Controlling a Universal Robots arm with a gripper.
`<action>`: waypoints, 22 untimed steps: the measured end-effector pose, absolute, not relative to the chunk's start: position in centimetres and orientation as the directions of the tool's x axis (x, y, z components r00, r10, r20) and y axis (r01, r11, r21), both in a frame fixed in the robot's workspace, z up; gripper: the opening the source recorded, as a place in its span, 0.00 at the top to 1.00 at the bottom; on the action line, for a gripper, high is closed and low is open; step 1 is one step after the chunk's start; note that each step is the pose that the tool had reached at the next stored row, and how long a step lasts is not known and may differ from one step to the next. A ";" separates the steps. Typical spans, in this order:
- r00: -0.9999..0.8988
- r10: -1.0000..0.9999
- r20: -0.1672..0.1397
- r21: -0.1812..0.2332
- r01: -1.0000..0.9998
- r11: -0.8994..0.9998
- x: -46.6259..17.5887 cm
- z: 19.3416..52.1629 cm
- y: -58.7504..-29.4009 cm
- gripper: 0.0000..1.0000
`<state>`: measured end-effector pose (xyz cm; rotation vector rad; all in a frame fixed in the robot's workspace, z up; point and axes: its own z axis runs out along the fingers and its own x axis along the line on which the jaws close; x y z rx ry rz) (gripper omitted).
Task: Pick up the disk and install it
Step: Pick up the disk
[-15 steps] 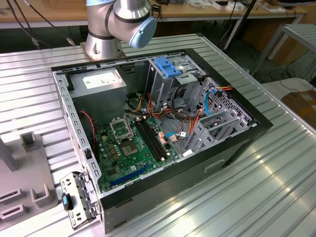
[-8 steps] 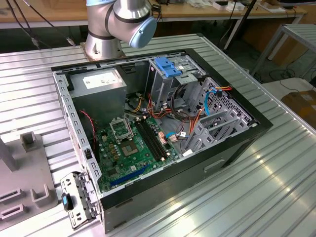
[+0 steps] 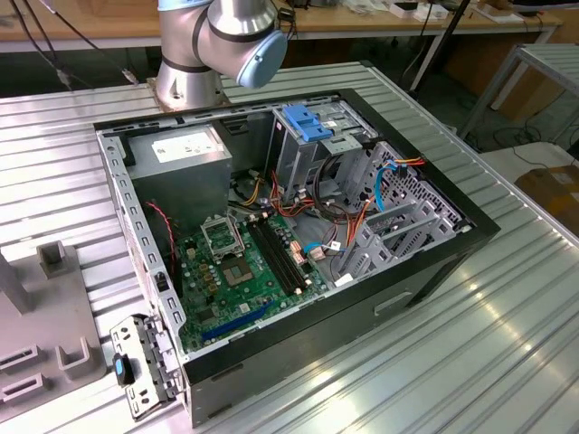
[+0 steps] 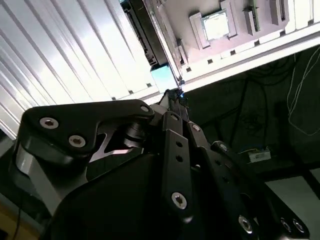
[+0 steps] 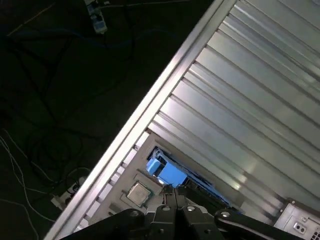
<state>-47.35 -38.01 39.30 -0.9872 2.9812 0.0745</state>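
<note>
Disk point(image 5: 169, 174), blue-railed: in the first wrist view it sits by the ribbed desk's point(image 5: 240, 100) edge. Your end effector point(image 5: 170, 194) has its fingers drawn together, tips just beside the blue rail. In the exterior view the arm base point(image 3: 185, 81) stands at 12 o'clock of the open computer case point(image 3: 298, 353).

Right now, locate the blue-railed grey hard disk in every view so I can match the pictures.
First wrist view: the blue-railed grey disk lies between the ribbed metal table and a square silver chip.
Second wrist view: the disk sits between table and chip.
Exterior view: the ribbed table, the shared landmark, carries the open black computer case.
</note>
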 end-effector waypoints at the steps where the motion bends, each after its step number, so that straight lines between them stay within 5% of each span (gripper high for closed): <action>1: -0.768 -0.640 -0.015 0.045 -0.640 0.767 -47.3 39.3 -38.0 0.89; 22: -0.246 -0.969 -0.018 0.035 -0.969 0.245 -47.3 39.2 -38.0 0.89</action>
